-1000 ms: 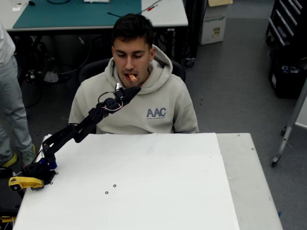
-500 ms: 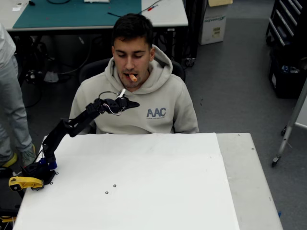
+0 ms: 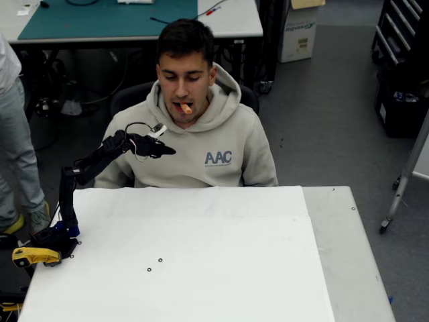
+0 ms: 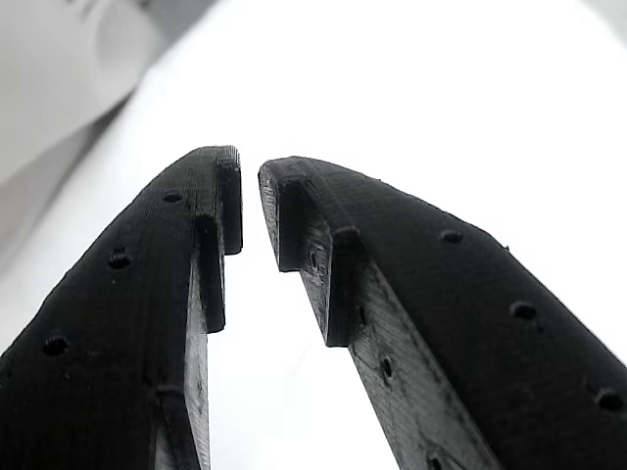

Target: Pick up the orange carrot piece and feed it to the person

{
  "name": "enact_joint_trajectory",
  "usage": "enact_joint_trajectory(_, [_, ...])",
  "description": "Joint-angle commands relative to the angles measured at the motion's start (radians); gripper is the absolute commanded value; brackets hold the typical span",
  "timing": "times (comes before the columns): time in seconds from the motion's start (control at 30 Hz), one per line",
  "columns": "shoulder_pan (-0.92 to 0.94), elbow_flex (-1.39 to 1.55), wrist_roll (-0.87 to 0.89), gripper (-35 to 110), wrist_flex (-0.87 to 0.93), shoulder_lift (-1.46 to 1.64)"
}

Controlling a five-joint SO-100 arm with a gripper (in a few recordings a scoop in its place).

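The orange carrot piece (image 3: 185, 108) sticks out of the mouth of the person (image 3: 221, 144), who sits behind the table in a beige hoodie. In the overhead view my black gripper (image 3: 169, 151) hangs in the air in front of the person's left shoulder as pictured. It is below and to the left of the carrot and apart from it. The wrist view shows the gripper (image 4: 250, 196) with its two tips almost touching, only a thin slit between them, and nothing held. Behind the tips is white table and blurred beige cloth.
The white table (image 3: 234, 255) is bare apart from small black marks. My arm's base and a yellow clamp (image 3: 35, 255) sit at its left edge. Another person in grey (image 3: 13, 134) stands at the far left. A workbench (image 3: 100, 17) and a black rack (image 3: 402, 67) stand behind.
My gripper has drawn back from the person's mouth, moving down and to the left, and the arm has folded. The carrot piece stays in the mouth.
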Motion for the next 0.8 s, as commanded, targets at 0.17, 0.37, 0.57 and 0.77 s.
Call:
enact_joint_trajectory(0.17, [0.008,0.483,0.167,-1,0.000,0.385])
enact_joint_trajectory(0.37, [-0.058,0.828,0.176,-1,-0.002,0.589])
enact_joint_trajectory(0.57, [-0.121,1.115,0.187,-1,-0.002,0.787])
enact_joint_trajectory(0.77, [-0.178,1.342,0.183,-1,-0.003,0.960])
